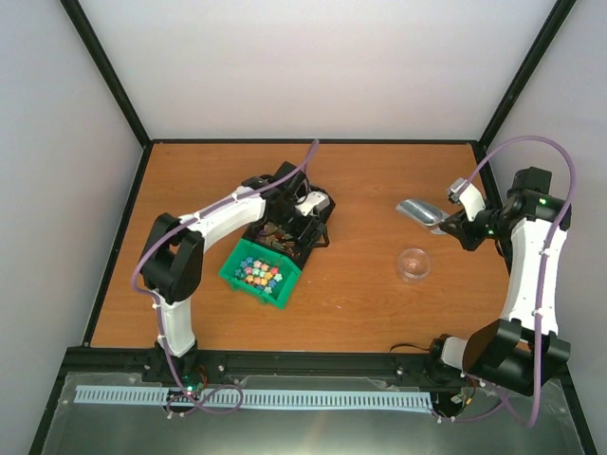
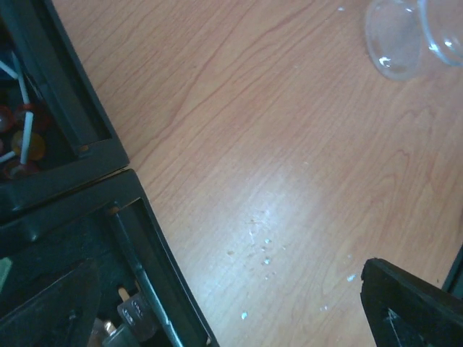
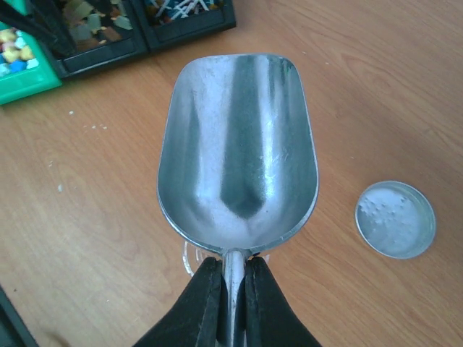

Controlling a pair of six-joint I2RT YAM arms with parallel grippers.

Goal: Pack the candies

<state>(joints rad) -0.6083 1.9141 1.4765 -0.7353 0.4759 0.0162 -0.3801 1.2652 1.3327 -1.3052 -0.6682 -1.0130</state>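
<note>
The candies [image 1: 258, 273] are a heap of small mixed-colour sweets in a green bin [image 1: 281, 292] left of centre; the right wrist view catches a few of the candies [image 3: 11, 50] at its top left. My left gripper [image 1: 313, 226] hovers over the black bins [image 1: 285, 248] beside the green one, jaws wide open and empty. In its wrist view the left gripper [image 2: 231, 311] has bare table between its fingertips [image 2: 412, 303]. My right gripper [image 3: 233, 289] is shut on the handle of an empty metal scoop [image 3: 239, 144], which hangs above the table at the right as the scoop [image 1: 417, 213].
A clear plastic cup [image 1: 413, 263] stands below the scoop, also seen as the cup [image 2: 405, 36]. A round clear lid [image 3: 395, 219] lies flat beside the scoop. One black bin holds lollipops [image 2: 25, 137], another brownish pieces [image 3: 87, 18]. Small crumbs [image 2: 260, 246] dot the table.
</note>
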